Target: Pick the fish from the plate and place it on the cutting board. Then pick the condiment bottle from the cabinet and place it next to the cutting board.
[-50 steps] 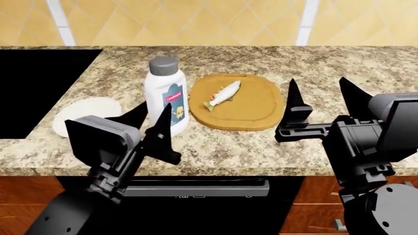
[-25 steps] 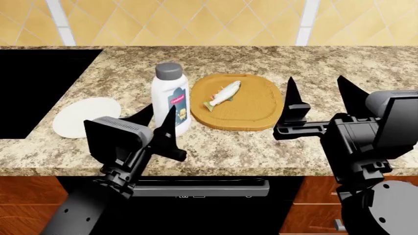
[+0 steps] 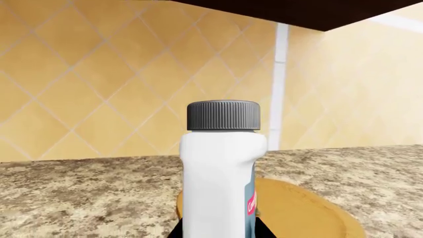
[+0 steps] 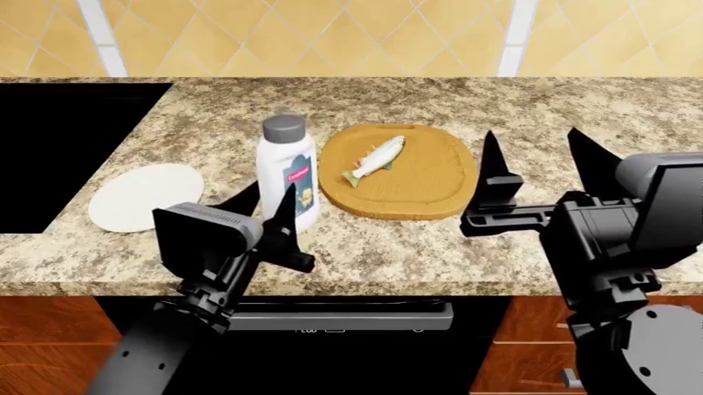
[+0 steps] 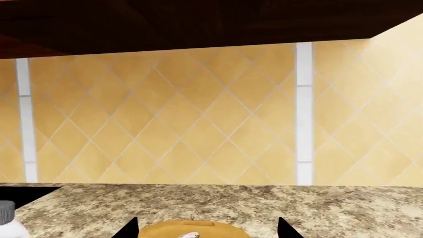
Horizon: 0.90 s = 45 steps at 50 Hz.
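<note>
The condiment bottle (image 4: 288, 169), white with a grey cap, is upright just left of the cutting board (image 4: 434, 188). My left gripper (image 4: 272, 197) is shut on its lower part. In the left wrist view the dark fingers (image 3: 174, 232) press both sides of the condiment bottle (image 3: 218, 173), with the left gripper (image 3: 218, 231) low on its body. I cannot tell whether its base touches the counter. The fish (image 4: 374, 158) lies on the board. The white plate (image 4: 143, 196) is bare at the left. My right gripper (image 4: 531, 152) hangs open right of the board, holding nothing; the right wrist view shows the right gripper (image 5: 205, 229) facing the cutting board (image 5: 191, 228).
A black sink or cooktop recess (image 4: 61, 148) fills the counter's far left. The tiled wall (image 4: 329, 37) runs along the back. The counter's front edge (image 4: 439, 284) is just beyond my arms. A dark cabinet underside (image 5: 198, 25) hangs overhead.
My left arm has carried the bottle down and slightly right, nearer the counter beside the board, uncovering more of the plate. The right arm has barely moved.
</note>
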Motion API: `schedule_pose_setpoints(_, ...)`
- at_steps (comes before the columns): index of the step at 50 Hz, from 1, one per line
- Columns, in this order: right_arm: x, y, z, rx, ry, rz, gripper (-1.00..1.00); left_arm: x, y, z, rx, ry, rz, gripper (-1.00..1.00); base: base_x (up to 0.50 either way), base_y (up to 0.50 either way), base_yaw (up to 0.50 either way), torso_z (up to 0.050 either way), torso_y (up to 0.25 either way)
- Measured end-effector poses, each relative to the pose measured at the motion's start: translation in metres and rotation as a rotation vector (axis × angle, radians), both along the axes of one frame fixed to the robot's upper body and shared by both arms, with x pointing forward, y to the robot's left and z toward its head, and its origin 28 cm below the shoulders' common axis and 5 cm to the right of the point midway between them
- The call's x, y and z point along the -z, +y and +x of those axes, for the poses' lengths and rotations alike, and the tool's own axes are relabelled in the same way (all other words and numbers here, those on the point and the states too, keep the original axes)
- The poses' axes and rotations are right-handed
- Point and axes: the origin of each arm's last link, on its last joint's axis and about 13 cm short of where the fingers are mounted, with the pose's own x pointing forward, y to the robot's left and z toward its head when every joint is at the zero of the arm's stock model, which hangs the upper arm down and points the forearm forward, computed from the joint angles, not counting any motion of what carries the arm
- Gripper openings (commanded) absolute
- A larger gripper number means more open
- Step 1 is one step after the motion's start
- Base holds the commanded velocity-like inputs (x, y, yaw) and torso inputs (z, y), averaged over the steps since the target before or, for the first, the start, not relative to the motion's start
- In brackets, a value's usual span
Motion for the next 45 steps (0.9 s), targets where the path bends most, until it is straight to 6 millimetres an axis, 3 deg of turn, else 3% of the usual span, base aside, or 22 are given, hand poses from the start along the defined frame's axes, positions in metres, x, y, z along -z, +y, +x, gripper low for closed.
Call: schedule_pose_setpoints(45,0.000,0.001,0.000,0.001,-0.002,-0.002,1.00,0.019,-0.004,0.010,-0.009,0.030,-0.009,-1.00,0.00,0.00,0.00,0.000,0.000)
